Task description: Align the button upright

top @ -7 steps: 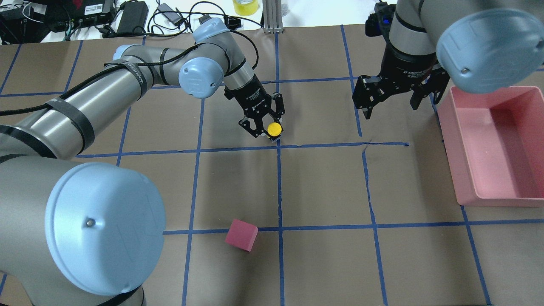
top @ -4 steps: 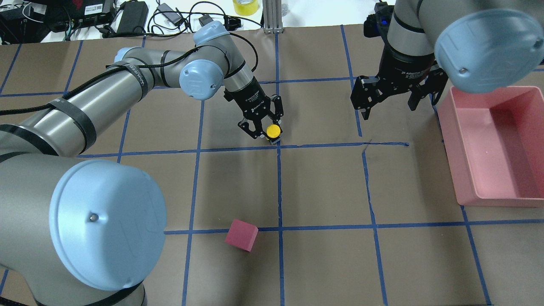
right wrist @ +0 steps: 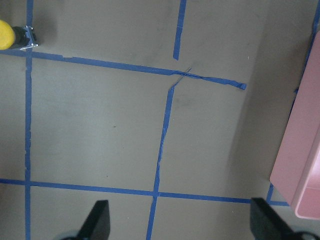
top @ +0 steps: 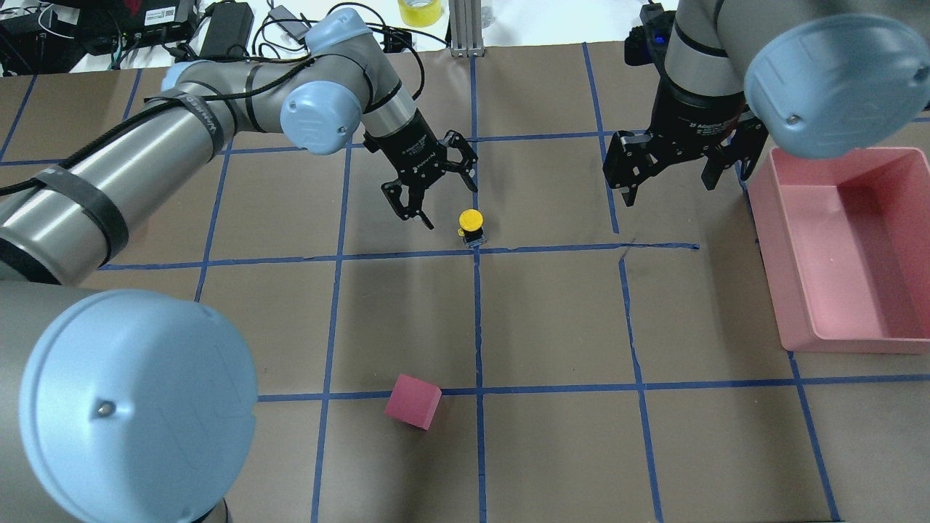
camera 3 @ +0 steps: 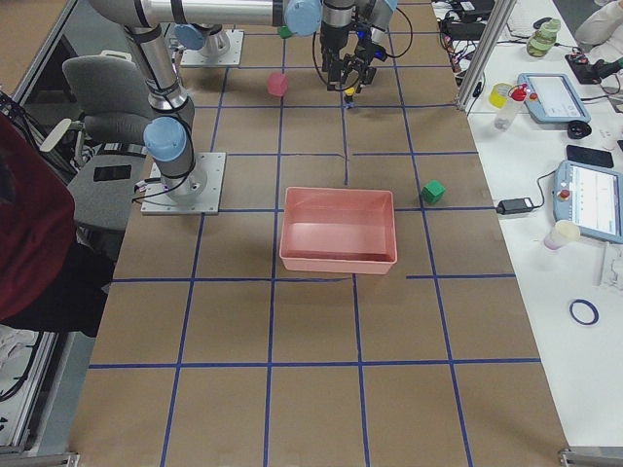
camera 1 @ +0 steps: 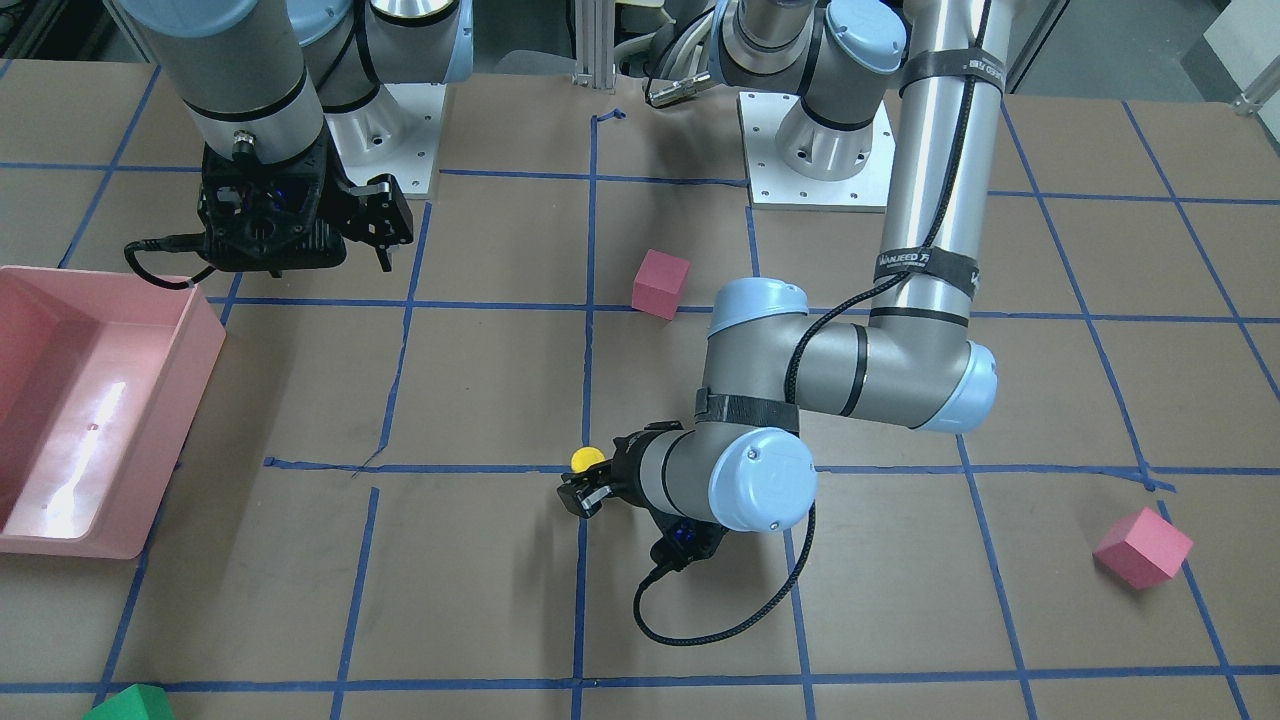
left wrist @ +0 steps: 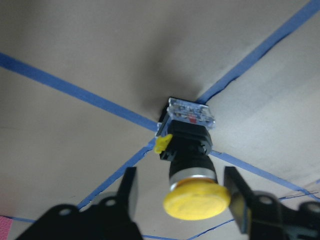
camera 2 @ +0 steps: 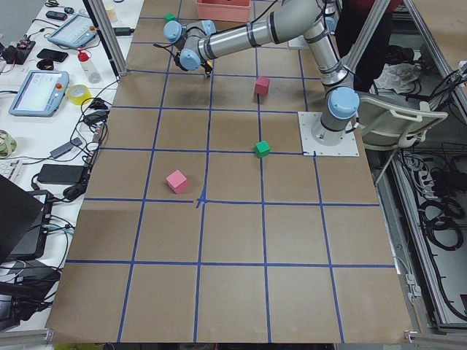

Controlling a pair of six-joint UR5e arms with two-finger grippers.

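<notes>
Plainly, the button [top: 471,226] stands upright on a crossing of blue tape [top: 407,255], cap up, free of both grippers. The left gripper [top: 452,206] hangs spread wide just beside it. A sideways swing could clip the cap and tip the button over (narrow base, heavy top, I judge). The right gripper [top: 668,192], also spread, is well apart. The table [top: 552,319] is brown paper; cables [top: 305,29] and a yellow roll [top: 419,11] clutter its far edge.
</notes>
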